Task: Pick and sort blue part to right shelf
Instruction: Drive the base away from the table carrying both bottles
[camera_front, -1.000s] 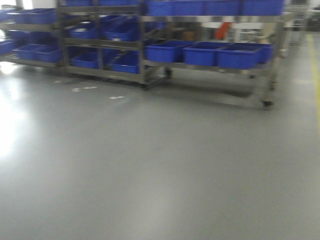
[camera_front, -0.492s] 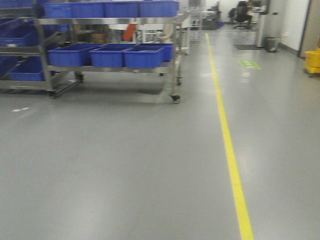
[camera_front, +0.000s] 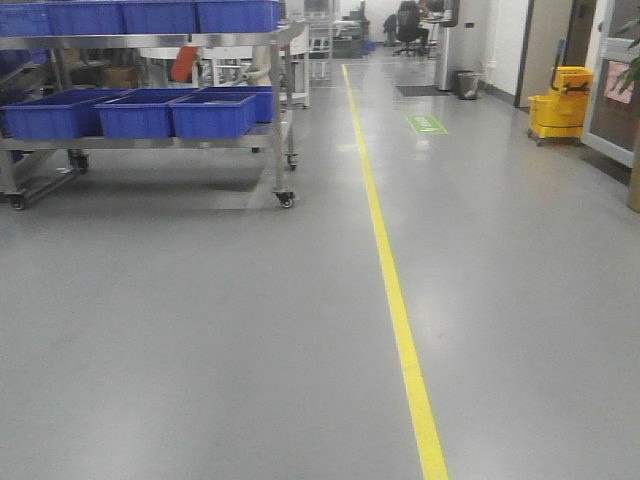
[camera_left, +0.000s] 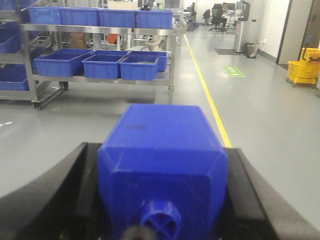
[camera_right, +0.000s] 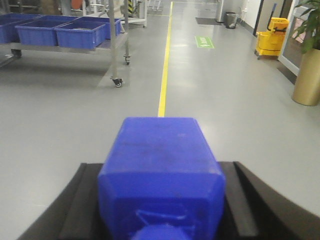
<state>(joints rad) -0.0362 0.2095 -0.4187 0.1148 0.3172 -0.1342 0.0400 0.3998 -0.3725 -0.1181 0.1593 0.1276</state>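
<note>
Far left across the floor stands the shelf of blue bins, so with the left gripper clamped on the blue part and the right gripper on a similar block, drive over smoothly with both grips firm.

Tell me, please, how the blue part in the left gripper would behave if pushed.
The blue part looks like rigid moulded plastic with crisp flat faces, so it probably won't flex in the left gripper. Its square body should slide rather than roll. The smooth faces may be slightly slippery, and it would likely tip if stood on its round cap.
</note>
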